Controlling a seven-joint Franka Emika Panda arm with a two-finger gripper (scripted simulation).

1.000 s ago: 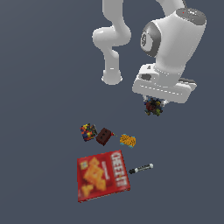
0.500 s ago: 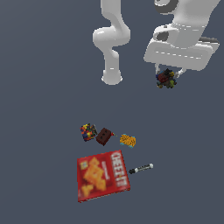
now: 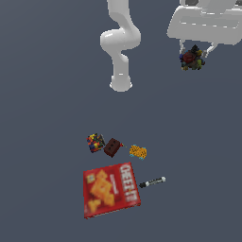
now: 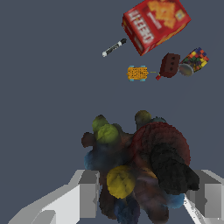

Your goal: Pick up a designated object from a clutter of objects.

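The designated object [image 3: 192, 58], a small dark lumpy clump with red, green and yellow flecks, hangs high above the floor at the exterior view's upper right. My gripper [image 3: 194, 53] is shut on it, one finger on each side. The wrist view shows the same clump [image 4: 139, 168] filling the space between the two grey fingers [image 4: 89, 193]. Far below lies the rest of the clutter of objects: the red Cheez-It box [image 3: 111, 189], a brown block [image 3: 112, 147], a multicoloured dark cube [image 3: 95, 142], an orange-yellow dotted piece [image 3: 138, 151] and a black-and-white marker [image 3: 152, 182].
The arm's white base column [image 3: 121, 84] stands on the grey floor behind the clutter. In the wrist view the box [image 4: 156, 24], marker [image 4: 114, 47], dotted piece [image 4: 137, 73], brown block [image 4: 169, 64] and cube [image 4: 196, 59] lie well apart from the held clump.
The gripper has risen and moved toward the exterior view's right, carrying the clump with it. The things on the floor have not moved.
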